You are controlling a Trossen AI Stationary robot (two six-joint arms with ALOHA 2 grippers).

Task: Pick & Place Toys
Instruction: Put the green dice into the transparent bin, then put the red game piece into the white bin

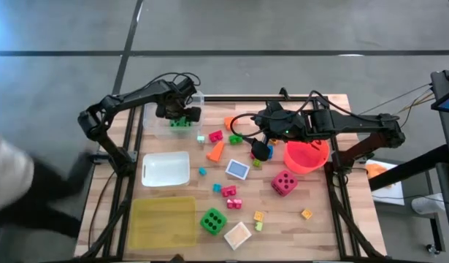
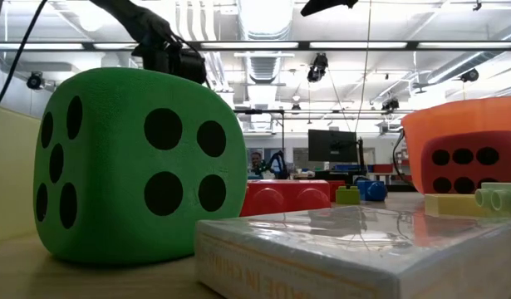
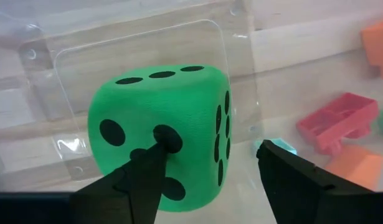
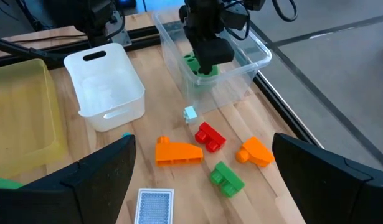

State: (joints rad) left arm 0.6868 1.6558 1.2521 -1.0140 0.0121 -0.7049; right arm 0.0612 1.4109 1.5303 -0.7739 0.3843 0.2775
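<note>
A green die with black dots [image 3: 172,118] lies in the clear tub [image 1: 198,99] at the table's far left, resting on the tub's floor. My left gripper [image 3: 210,148] points down over it, open, and in the high view my left gripper [image 1: 177,114] covers part of the tub. My right gripper [image 4: 203,142] hangs open above the middle of the table with nothing between its fingers; below it lie a red block [image 4: 208,137], an orange block [image 4: 177,151] and a green block [image 4: 226,177]. A second green die [image 1: 213,220] and a pink die [image 1: 284,183] sit nearer the front. My left gripper is open above the green die. One fingertip [image 3: 157,150] shows in front of the die's upper face [image 3: 179,99], and I cannot tell whether it touches it. The other finger [image 3: 284,168] stands clear of the die's side.
A white tub [image 1: 166,169] and a yellow tub [image 1: 163,221] stand along the left side. The red-orange bucket [image 1: 306,155] stands right of my right gripper. A blue card [image 1: 237,169], a flat box [image 1: 237,235] and small bright blocks are scattered over the middle.
</note>
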